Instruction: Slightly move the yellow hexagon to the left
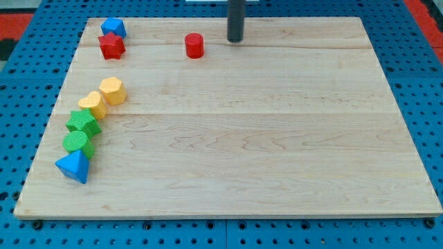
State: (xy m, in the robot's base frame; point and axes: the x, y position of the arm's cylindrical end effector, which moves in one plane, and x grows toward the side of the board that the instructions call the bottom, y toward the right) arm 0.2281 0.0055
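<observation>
The yellow hexagon (112,90) sits at the view's left on the wooden board (277,138). It touches a second yellow block (93,104) just below and left of it. My tip (235,40) is at the view's top centre, far to the right of and above the yellow hexagon, touching no block. The nearest block to my tip is a red cylinder (194,45), a little to its left.
A green star-like block (83,124), a green block (77,142) and a blue triangular block (74,167) continue the chain down the left edge. A blue block (113,28) and a red star (111,46) sit at the top left corner.
</observation>
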